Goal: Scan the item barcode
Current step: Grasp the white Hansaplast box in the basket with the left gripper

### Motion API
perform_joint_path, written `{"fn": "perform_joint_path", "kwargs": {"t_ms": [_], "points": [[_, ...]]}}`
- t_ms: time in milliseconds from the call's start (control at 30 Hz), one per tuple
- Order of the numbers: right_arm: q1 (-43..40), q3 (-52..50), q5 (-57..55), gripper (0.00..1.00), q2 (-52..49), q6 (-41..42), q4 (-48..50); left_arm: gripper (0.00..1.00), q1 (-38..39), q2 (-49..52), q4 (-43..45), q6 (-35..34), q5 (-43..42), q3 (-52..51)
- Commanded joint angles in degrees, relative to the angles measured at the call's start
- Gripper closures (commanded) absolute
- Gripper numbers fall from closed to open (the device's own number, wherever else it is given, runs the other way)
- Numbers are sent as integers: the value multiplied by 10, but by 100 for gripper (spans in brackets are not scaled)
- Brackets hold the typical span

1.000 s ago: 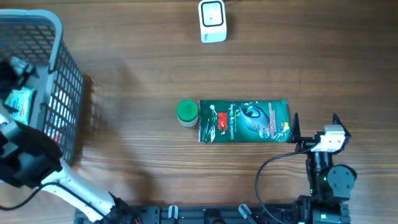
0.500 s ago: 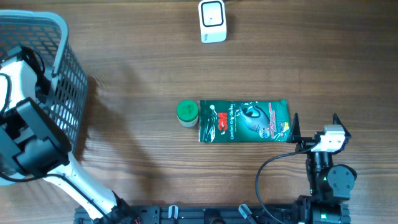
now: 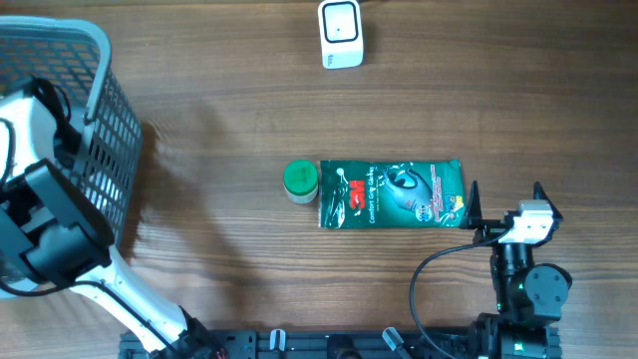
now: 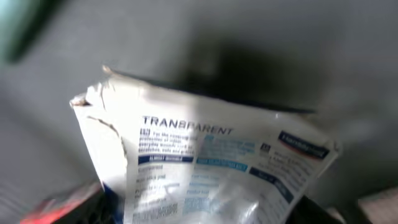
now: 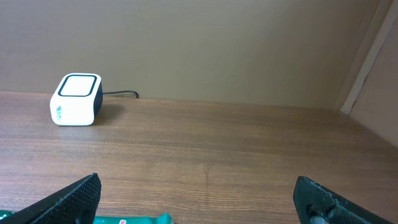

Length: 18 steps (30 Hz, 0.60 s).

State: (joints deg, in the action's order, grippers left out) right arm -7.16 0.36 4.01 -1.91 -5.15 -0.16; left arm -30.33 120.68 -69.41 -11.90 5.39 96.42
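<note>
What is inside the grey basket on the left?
The left arm covers most of the basket from above. The left wrist view shows a white packet printed TRANSPARENT, and something red beside it. The rest is hidden.
</note>
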Motion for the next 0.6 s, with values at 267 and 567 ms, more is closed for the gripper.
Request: {"fn": "perform_joint_path", "kwargs": {"t_ms": [267,567], "points": [[1,-1,-5,0,2,8,2,40,69,-207,-201,-27,-202,428],[1,-1,-5,0,2,8,2,41,365,-239,-192,-81,-97,272]]}}
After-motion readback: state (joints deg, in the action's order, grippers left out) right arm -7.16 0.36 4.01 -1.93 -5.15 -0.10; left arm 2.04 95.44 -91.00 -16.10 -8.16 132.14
